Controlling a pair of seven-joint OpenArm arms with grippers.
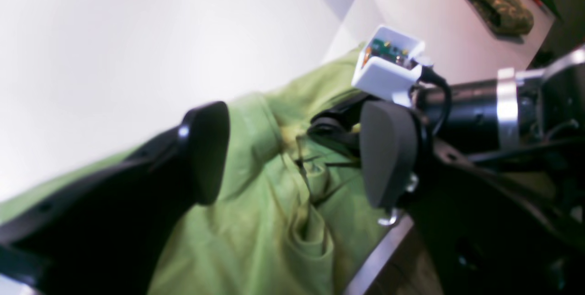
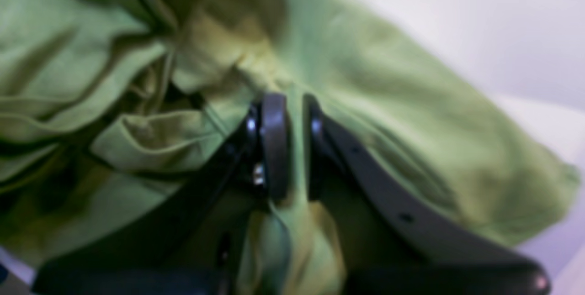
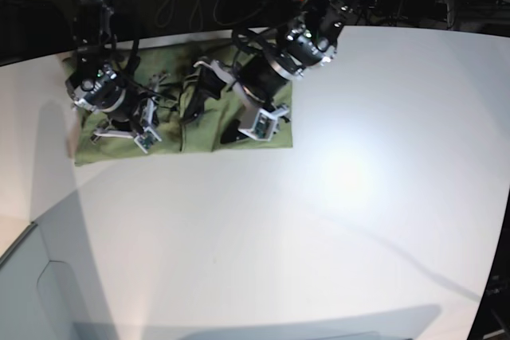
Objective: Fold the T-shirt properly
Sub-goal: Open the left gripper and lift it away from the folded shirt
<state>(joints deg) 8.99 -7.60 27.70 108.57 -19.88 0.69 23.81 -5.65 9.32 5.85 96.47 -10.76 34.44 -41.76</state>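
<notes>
The olive-green T-shirt [image 3: 199, 137] lies rumpled near the table's far left edge. In the left wrist view my left gripper [image 1: 297, 153] is open, its two dark fingers [image 1: 205, 153] spread wide above bunched fabric [image 1: 269, 222] with nothing between them. In the right wrist view my right gripper [image 2: 292, 144] is shut on a raised fold of the T-shirt [image 2: 388, 117]; cloth runs up between the two pads. In the base view both grippers sit over the shirt, the right gripper [image 3: 155, 93] on its left part and the left gripper [image 3: 195, 89] near its middle.
The white table [image 3: 335, 220] stretches wide to the right and front of the shirt. Its metal edge [image 1: 379, 254] runs close beside the fabric. The right arm's white camera box [image 1: 388, 64] sits close behind my left fingers. A greenish bundle [image 1: 496, 2] lies on a far surface.
</notes>
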